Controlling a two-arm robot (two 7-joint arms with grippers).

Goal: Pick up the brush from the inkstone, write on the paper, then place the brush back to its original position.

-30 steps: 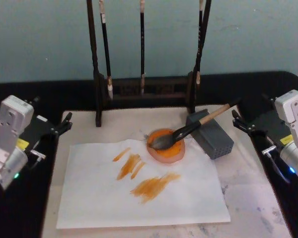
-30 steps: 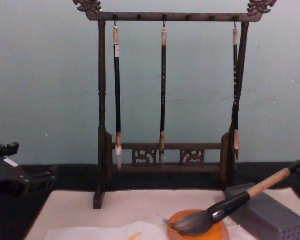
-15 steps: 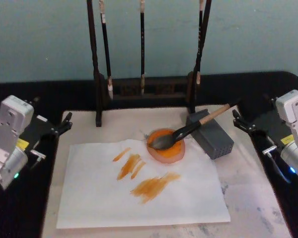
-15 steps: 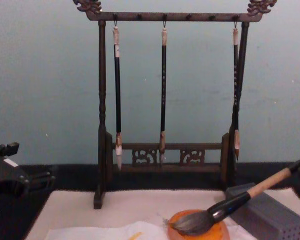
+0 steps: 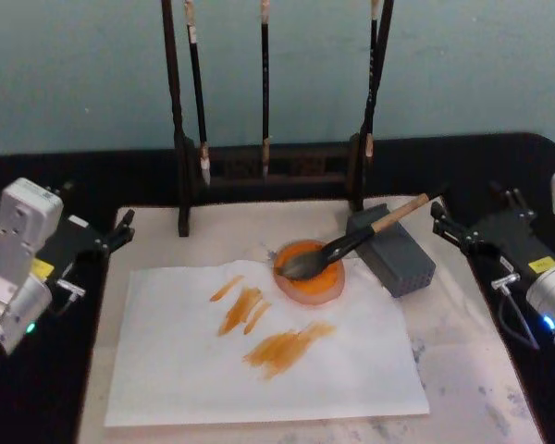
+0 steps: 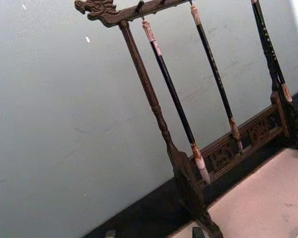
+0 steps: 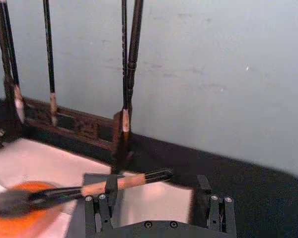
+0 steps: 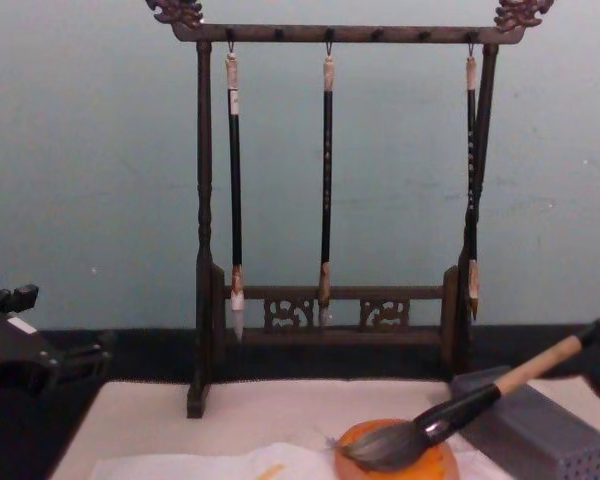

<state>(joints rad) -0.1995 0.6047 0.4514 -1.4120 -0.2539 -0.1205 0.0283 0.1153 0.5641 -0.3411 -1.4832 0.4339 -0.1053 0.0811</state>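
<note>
L gripper [image 5: 122, 231] sits off the mat's left edge over the black counter [image 5: 139, 180], jaws apart, holding nothing; a yellow sticker [image 5: 42, 268] on its arm has print too small to read. The paper [image 5: 259, 379] lies flat on the off-white mat [image 5: 472, 370], with several orange strokes [image 5: 277, 347] slanting across its middle. Behind it stands a dark wooden rack [image 5: 268, 166] w/ three thin brushes hanging. The inkstone [image 5: 305, 290] rests at the paper's far edge, right of centre. The brush [image 5: 351, 242] lies diagonally: hair tip down on the inkstone, pointing near-left, and handle rising far-right across the top of the grey block [image 5: 402, 264], with its end cap toward the R side. R gripper [image 5: 444, 227] is just beside that end cap, jaws wide apart, nothing clamped; contact w/ the handle can't be told. Its arm carries a yellow sticker [image 5: 541, 265], also unreadable.
</note>
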